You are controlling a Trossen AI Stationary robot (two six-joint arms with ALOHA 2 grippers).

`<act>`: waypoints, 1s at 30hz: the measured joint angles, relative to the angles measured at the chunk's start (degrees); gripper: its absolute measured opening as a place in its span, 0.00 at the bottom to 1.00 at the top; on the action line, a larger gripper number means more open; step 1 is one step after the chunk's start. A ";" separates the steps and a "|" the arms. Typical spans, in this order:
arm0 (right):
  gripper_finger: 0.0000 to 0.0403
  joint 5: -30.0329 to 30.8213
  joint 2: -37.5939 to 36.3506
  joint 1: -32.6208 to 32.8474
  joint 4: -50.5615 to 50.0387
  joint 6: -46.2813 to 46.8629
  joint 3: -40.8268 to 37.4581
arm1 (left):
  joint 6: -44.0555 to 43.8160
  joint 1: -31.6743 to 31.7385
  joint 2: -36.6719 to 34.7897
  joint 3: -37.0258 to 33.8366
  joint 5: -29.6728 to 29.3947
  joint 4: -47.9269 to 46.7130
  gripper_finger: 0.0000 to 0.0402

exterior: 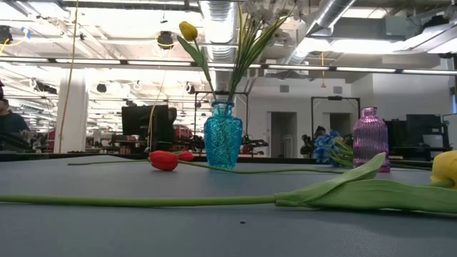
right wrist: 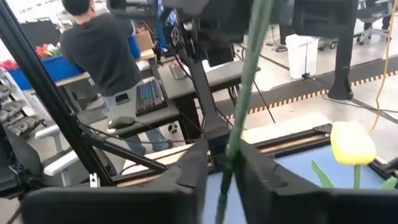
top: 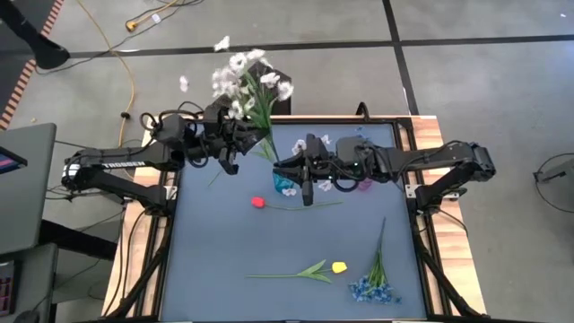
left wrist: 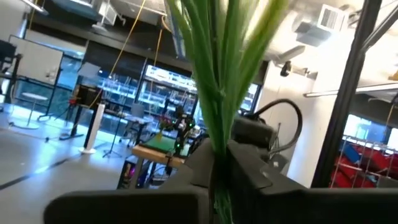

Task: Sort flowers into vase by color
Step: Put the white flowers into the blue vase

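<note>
- My left gripper [top: 235, 144] sits over the far left of the table, clamped on the stems of a white flower spray [top: 240, 79] whose blossoms hang out past the far edge.
- My right gripper [top: 289, 170] is near the middle of the table, opening around one thin green stem [right wrist: 247, 74]; I judge it to be the yellow tulip [exterior: 188, 31] standing over the blue vase [exterior: 223, 134].
- The purple vase [exterior: 370, 135] stands to the right, with blue blossoms [exterior: 325, 147] beside it.
- Loose on the table [top: 215, 233]: a red tulip [top: 258, 203] at the centre, another yellow tulip [top: 339, 266] and a blue spray [top: 375, 285] nearer.
- These flowers look light, with springy, smooth stems and soft heads, so I would grip mid-stem, never the bloom.
</note>
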 joint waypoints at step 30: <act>0.64 -1.23 -9.44 8.48 -25.31 0.36 8.96 | 1.67 23.41 -3.97 -0.04 11.65 -13.34 0.00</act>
